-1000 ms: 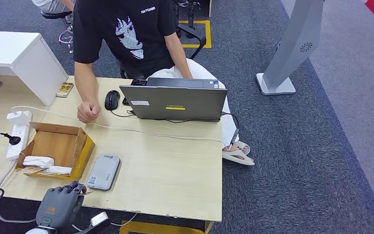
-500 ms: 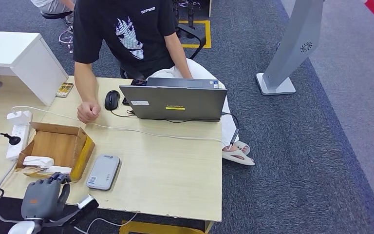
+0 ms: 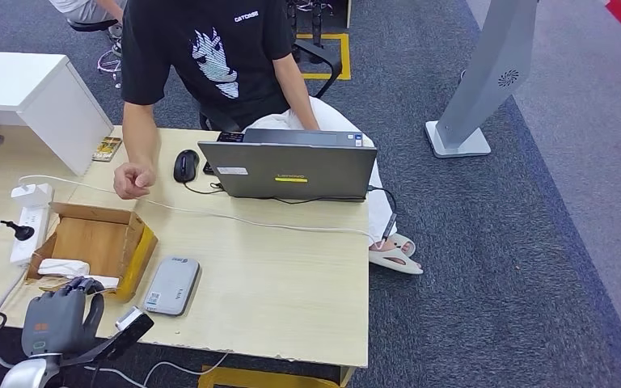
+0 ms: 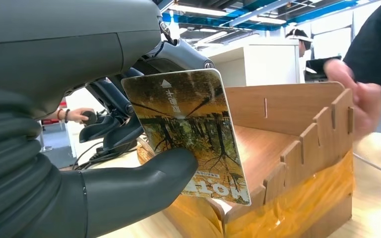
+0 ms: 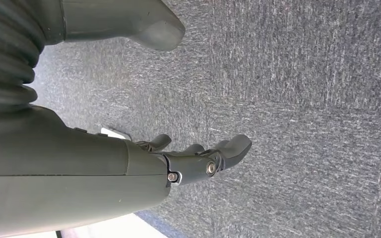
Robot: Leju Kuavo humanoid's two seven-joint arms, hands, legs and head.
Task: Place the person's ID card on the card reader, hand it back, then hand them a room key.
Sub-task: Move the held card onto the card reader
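My left hand (image 3: 57,319) hovers at the near edge of the open wooden box (image 3: 89,242), left of the grey card reader (image 3: 171,284). In the left wrist view this hand (image 4: 79,148) pinches a card printed with a forest picture (image 4: 188,134) between thumb and fingers, held just above the box (image 4: 287,129). A crumpled white bundle and a flat white piece lie inside the box. The person's hand (image 3: 133,179) is raised over the table beyond the box, and blurred in the wrist view (image 4: 357,94). My right hand (image 5: 198,158) hangs over grey carpet, fingers apart and holding nothing.
A laptop (image 3: 291,170) and a black mouse (image 3: 186,166) stand in front of the seated person. A white cable crosses the table (image 3: 291,283). A power strip (image 3: 28,222) lies left of the box, with a white cabinet (image 3: 24,89) behind it.
My left hand has moved left, from beside the card reader to the box's near edge. The person's hand has lifted and shifted slightly left.
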